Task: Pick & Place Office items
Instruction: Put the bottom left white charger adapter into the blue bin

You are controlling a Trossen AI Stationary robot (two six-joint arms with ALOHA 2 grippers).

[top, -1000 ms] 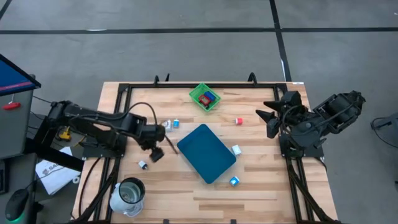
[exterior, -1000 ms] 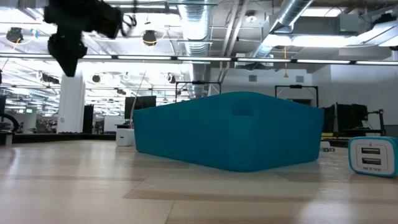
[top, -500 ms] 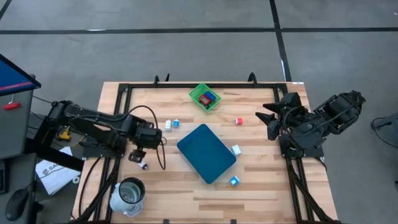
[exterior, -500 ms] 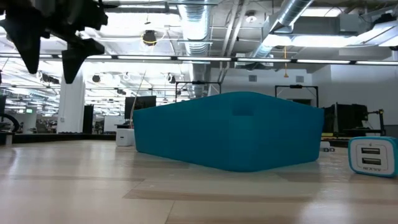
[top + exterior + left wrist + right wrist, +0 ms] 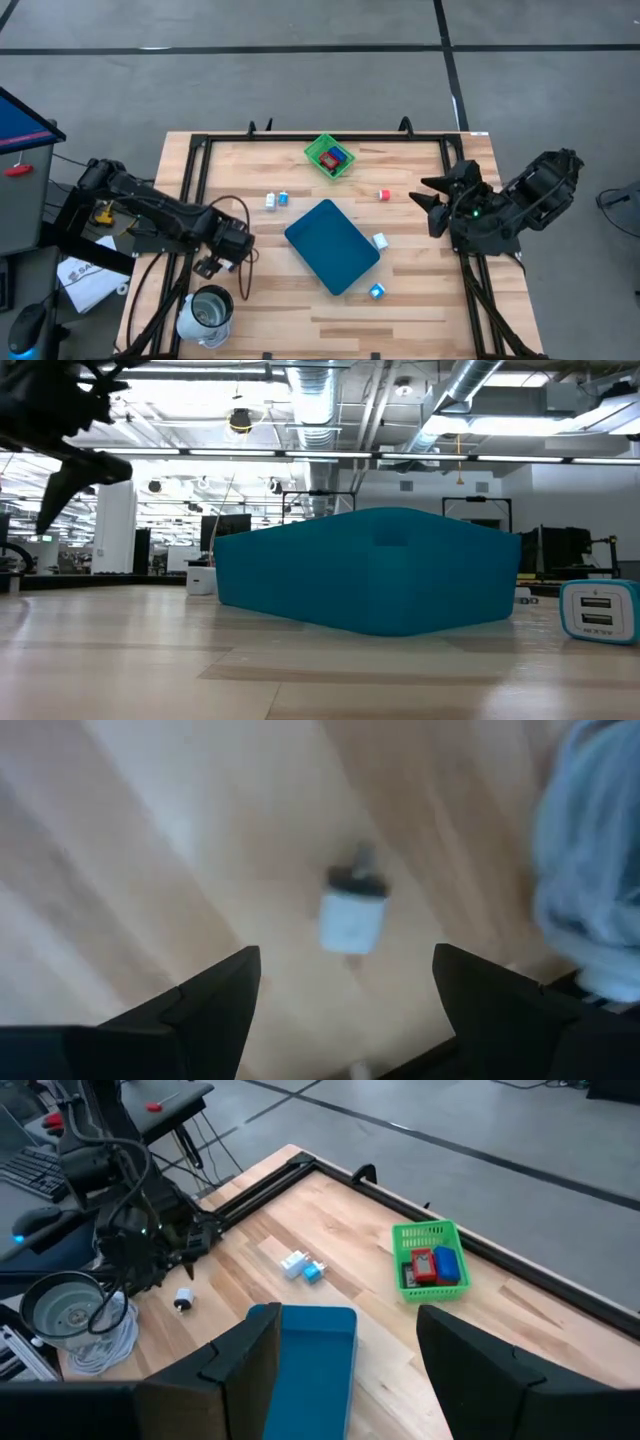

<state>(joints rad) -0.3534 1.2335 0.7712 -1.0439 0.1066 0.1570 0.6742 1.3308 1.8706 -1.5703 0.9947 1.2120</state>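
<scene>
Left tool [image 5: 345,990] hangs with its fingers spread and empty above a small white plug [image 5: 351,915] lying on the table [image 5: 420,310], near a metal kettle [image 5: 205,314]. Right tool [image 5: 432,196] waits at the table's right edge, fingers apart, holding nothing. Other small pieces lie around the teal tray [image 5: 332,244].
</scene>
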